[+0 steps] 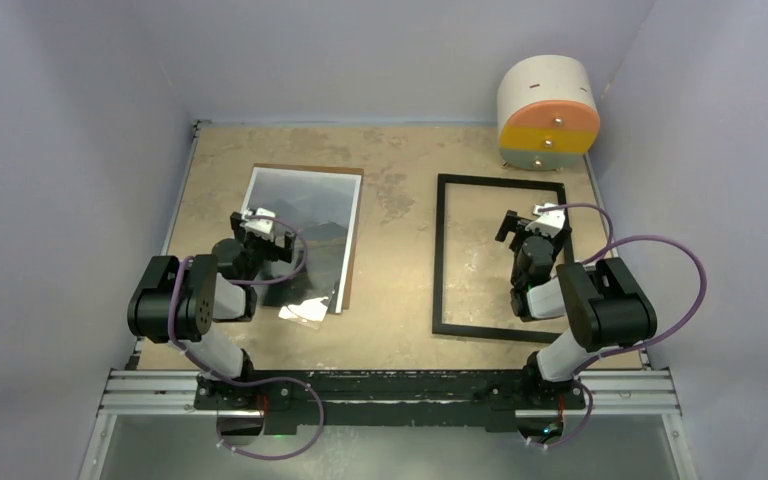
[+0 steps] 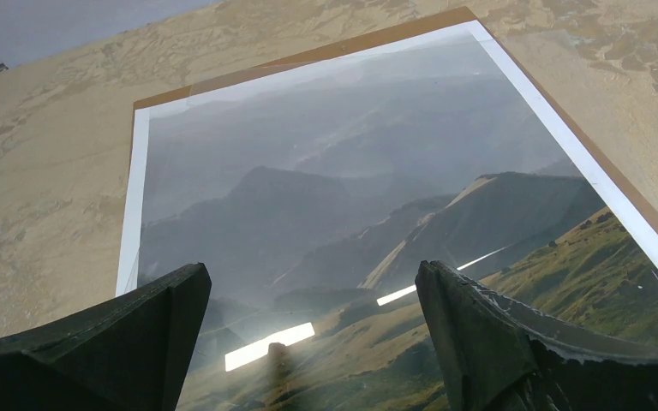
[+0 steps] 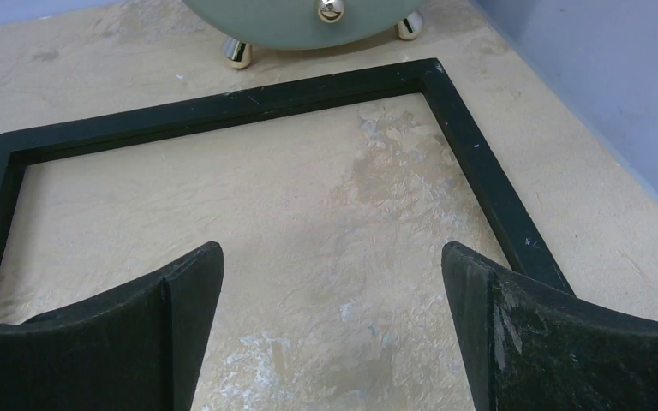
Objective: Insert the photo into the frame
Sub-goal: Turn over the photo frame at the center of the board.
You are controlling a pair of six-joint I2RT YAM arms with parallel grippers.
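The photo (image 1: 300, 210), a misty mountain print with a white border, lies flat at the left of the table on a brown board (image 1: 305, 168). My left gripper (image 1: 260, 228) hovers over its near half, open, with nothing between the fingers. In the left wrist view the photo (image 2: 351, 171) fills the space beyond the open left gripper (image 2: 310, 270). The black frame (image 1: 438, 250) lies flat and empty at the right. My right gripper (image 1: 534, 224) hangs open over its inside, near the right rail. The right wrist view shows the frame's far rail (image 3: 223, 107) ahead of the right gripper (image 3: 332, 248).
A round cabinet (image 1: 548, 112) with yellow and orange drawers stands at the back right, just beyond the frame; its brass feet (image 3: 238, 53) show in the right wrist view. A shiny clear sheet corner (image 1: 305, 312) sticks out at the photo's near edge. Lilac walls (image 1: 80, 150) close in the table.
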